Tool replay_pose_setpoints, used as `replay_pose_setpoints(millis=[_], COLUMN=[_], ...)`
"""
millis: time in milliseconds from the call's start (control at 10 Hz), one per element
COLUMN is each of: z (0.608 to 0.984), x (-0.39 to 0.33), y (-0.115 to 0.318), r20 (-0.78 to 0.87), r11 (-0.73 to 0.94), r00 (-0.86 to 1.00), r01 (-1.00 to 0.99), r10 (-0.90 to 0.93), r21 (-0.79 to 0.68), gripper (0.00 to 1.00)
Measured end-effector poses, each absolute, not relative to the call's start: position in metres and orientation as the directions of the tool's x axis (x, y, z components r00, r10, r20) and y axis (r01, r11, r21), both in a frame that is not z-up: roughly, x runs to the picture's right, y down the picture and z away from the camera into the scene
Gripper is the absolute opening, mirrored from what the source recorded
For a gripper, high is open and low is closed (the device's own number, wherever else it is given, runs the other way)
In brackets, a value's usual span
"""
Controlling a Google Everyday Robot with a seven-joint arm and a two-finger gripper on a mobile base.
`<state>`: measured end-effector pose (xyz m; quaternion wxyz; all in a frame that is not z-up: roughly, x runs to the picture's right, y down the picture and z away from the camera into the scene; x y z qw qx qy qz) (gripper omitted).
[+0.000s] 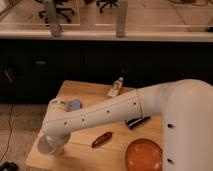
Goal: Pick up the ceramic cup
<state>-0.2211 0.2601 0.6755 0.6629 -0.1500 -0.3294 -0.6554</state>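
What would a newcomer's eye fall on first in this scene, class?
The big white robot arm sweeps from the right across the wooden table, ending with its gripper low at the small white ceramic cup near the table's front left corner. Next comes the bright orange plate at the front edge, right of centre, with a reddish-brown item between it and the cup.

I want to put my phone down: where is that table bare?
Bare wood lies at the far left corner, between the table edge and the small bottle, and along the near edge between the ceramic cup and the orange plate. The gripper is at the cup; the arm crosses the crowded middle.
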Motion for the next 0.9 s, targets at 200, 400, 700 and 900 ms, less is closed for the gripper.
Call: replay_pose_setpoints(millis=[200, 400, 700, 900], z=[0.669, 0.663, 0.658, 0.656], x=[-0.218, -0.213, -0.209, -0.207], y=[0.255, 0.250, 0.246, 0.244], r20=[0.609, 0.584, 0.561, 0.556], r11=[0.098, 0.100, 0.105, 0.108], r00=[-0.082, -0.084, -0.082, -0.080], r01=[0.962, 0.956, 0.950, 0.948], r10=[-0.789, -0.807, -0.824, -0.827], r21=[0.255, 0.277, 0.294, 0.298], gripper=[0.00, 0.00, 0.00, 0.00])
